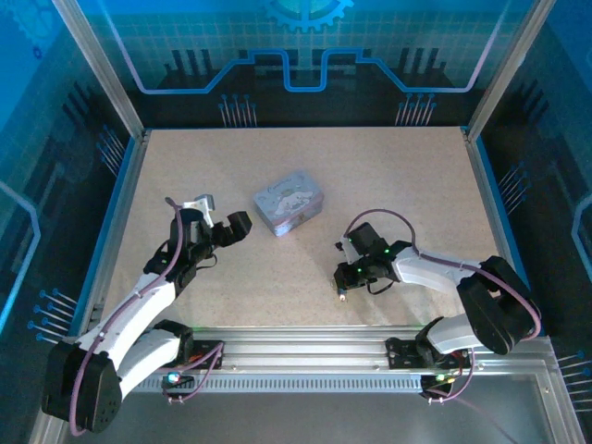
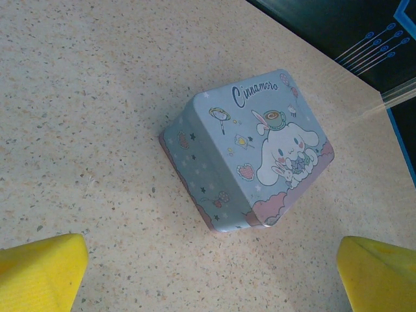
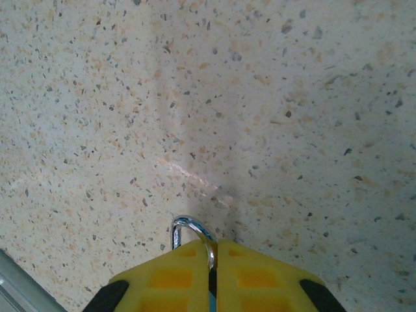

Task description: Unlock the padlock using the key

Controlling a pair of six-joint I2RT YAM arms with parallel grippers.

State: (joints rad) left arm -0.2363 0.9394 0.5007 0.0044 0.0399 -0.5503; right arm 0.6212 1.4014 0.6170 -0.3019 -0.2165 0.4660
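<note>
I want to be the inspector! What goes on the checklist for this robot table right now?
Surface: speckled beige table, nothing spilled.
Job's things: padlock, silvery loop pinched in the right jaws, body hidden.
Clutter: cartoon tin, closed, mid-table.
Grippers: left gripper open, facing the tin, holding nothing; right gripper shut on the padlock.
Cables: purple cables loop along both arms.
Surroundings: blue walls, metal frame.

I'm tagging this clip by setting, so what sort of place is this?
Most likely a robotics lab work cell, not a home: a speckled tabletop boxed in by an aluminium frame, blue circuit-pattern wall panels around it, and robot arms bolted at its near edge.
</note>
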